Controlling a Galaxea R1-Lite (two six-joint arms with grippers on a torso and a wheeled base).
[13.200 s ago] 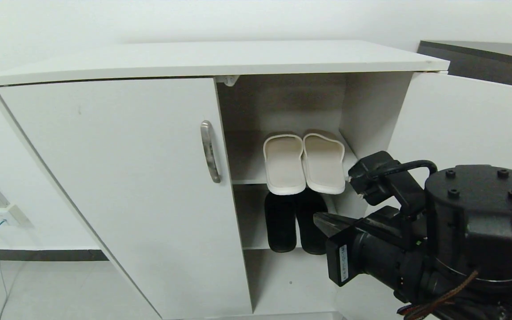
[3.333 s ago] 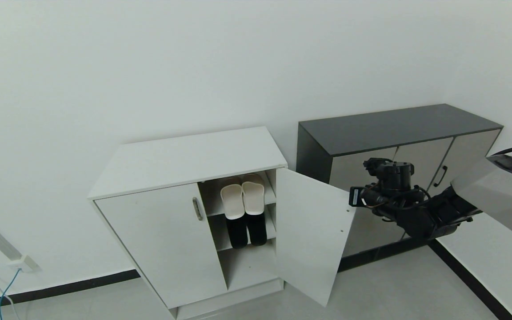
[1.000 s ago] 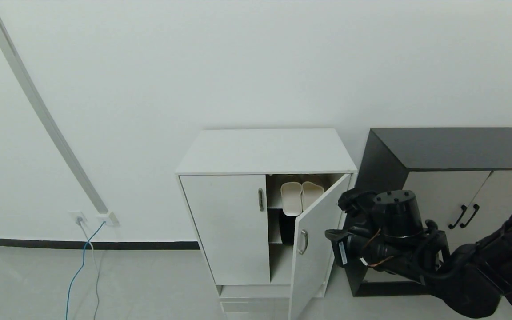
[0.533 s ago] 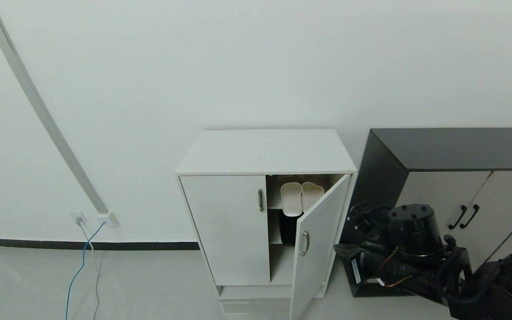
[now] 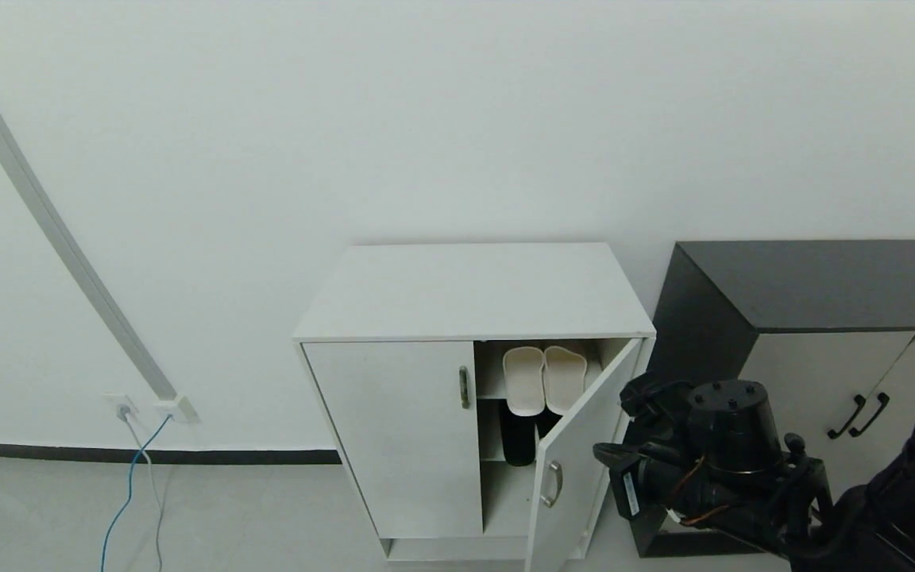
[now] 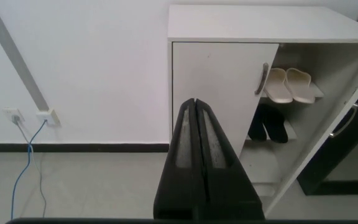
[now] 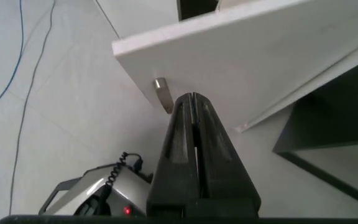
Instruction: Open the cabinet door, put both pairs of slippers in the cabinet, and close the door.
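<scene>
Hovering just beside the outer face of the cabinet's right door (image 5: pixel 584 433), close to its metal handle (image 7: pixel 162 94), the right pincer (image 7: pixel 193 98) is clenched with nothing between its fingers. Whether it touches the panel cannot be told. The white cabinet (image 5: pixel 473 290) stands against the wall with its left door (image 5: pixel 390 433) shut and the other swung roughly halfway out on its hinge.

Inside the cabinet, the white slippers (image 5: pixel 545 380) lie side by side on the upper shelf. The black slippers (image 5: pixel 518 435) rest on the shelf below them, partly hidden by the edge of the open door. The left pincer (image 6: pixel 196 106), also clenched and empty, hangs well out in front of the cabinet, on the side of its shut door. A dark sideboard (image 5: pixel 807 282) stands just beside the cabinet on its right. A wall socket (image 5: pixel 120 403) with a blue cable (image 5: pixel 128 485) sits well off to the cabinet's left.

By the look of it, the opening and both stowing steps are done, since each pair is on a shelf. What is left is shutting the right door, which probably calls for a steady push on its outer face until it meets the frame beside the left door.
</scene>
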